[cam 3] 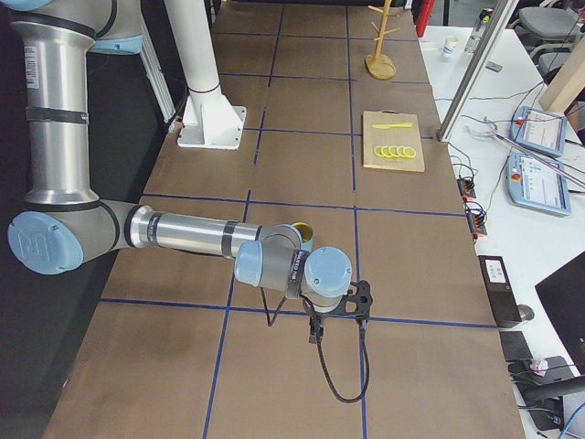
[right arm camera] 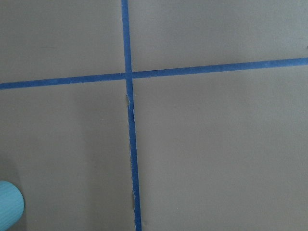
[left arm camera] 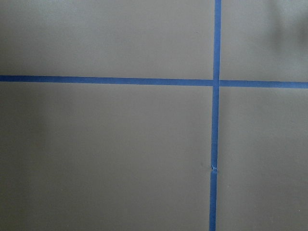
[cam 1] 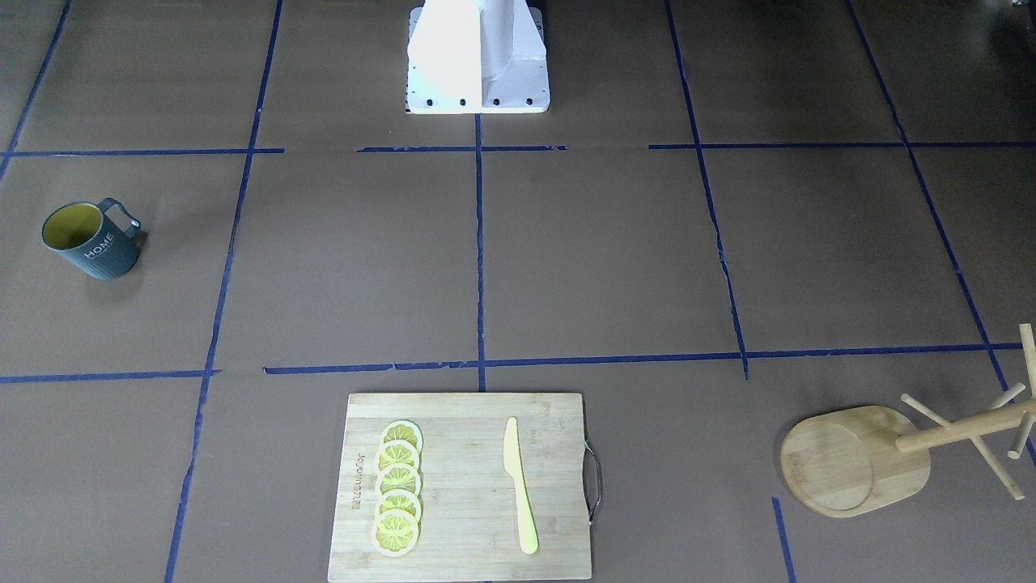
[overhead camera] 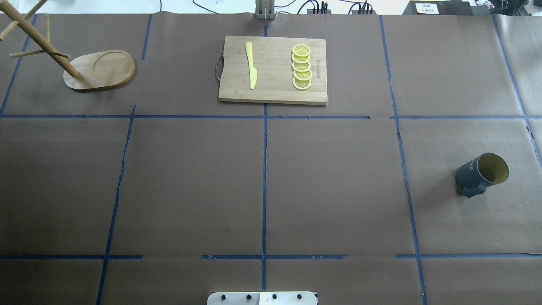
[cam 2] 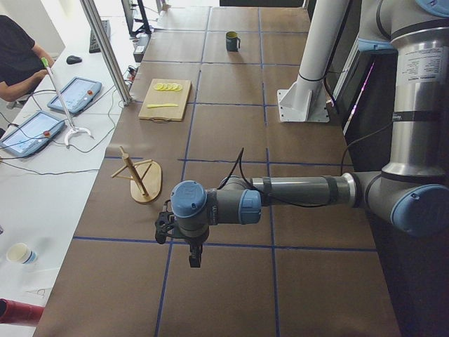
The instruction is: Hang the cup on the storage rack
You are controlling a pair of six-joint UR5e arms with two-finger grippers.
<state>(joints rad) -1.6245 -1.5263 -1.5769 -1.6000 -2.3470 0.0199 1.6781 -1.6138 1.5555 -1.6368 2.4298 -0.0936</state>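
The cup (cam 1: 91,240) is dark blue-grey with a yellow-green inside and white "HOME" lettering. It stands upright on the robot's right side of the table (overhead camera: 482,173), far off in the left side view (cam 2: 232,41) and half hidden behind the arm in the right side view (cam 3: 303,235). The storage rack (cam 1: 858,461), a bamboo mug tree, stands at the far left corner (overhead camera: 99,70) (cam 2: 140,179) (cam 3: 382,37) with bare pegs. My left gripper (cam 2: 165,226) hovers to the left of the rack. My right gripper (cam 3: 358,297) hovers beyond the cup. I cannot tell whether either is open or shut.
A bamboo cutting board (overhead camera: 273,70) at the far middle carries several lemon slices (overhead camera: 301,67) and a yellow knife (overhead camera: 250,64). The robot's white base (cam 1: 477,57) stands at the near middle. Blue tape lines cross the brown table. An operator (cam 2: 17,53) sits beside tablets.
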